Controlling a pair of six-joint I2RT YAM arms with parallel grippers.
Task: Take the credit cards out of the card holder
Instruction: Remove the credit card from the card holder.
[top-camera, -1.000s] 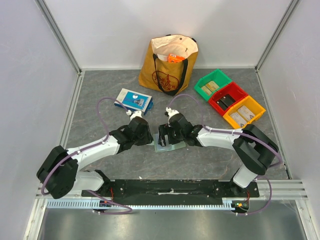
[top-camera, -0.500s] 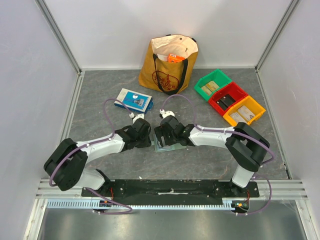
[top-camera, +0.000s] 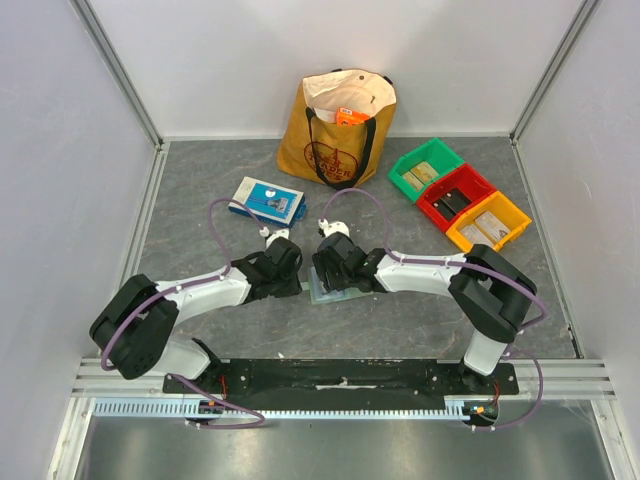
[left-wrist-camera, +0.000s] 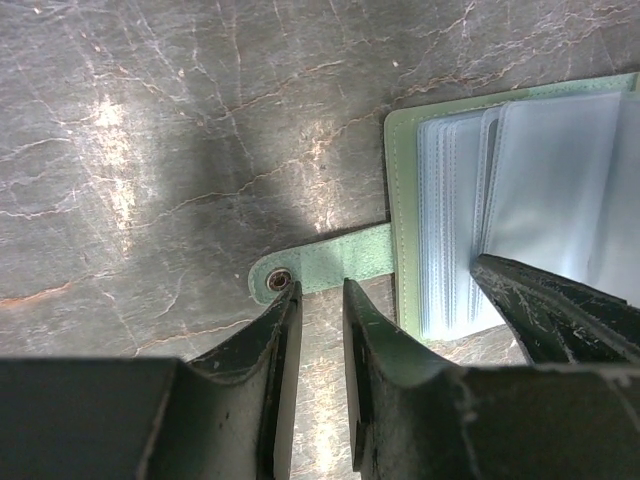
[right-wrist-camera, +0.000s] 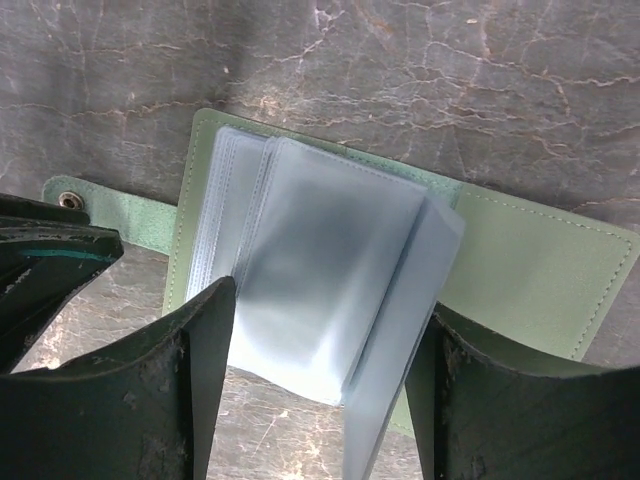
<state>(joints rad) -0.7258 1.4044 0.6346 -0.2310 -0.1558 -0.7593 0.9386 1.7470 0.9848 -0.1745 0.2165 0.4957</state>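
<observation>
The pale green card holder lies open on the table between both arms. In the left wrist view its cover edge and its strap tab with a snap show. My left gripper has its tips right at that tab, the jaws a narrow gap apart with bare table between them. My right gripper stands open, straddling the clear bluish pocket leaves, which fan up between its fingers. A grey shade shows through one pocket. The credit cards are hidden.
A brown tote bag stands at the back. A blue-and-white flat box lies left of centre. Green, red and yellow bins sit at the back right.
The left gripper has narrowed and come up to the strap tab. The right gripper has shifted slightly left over the card holder and closed a little around the pockets.
</observation>
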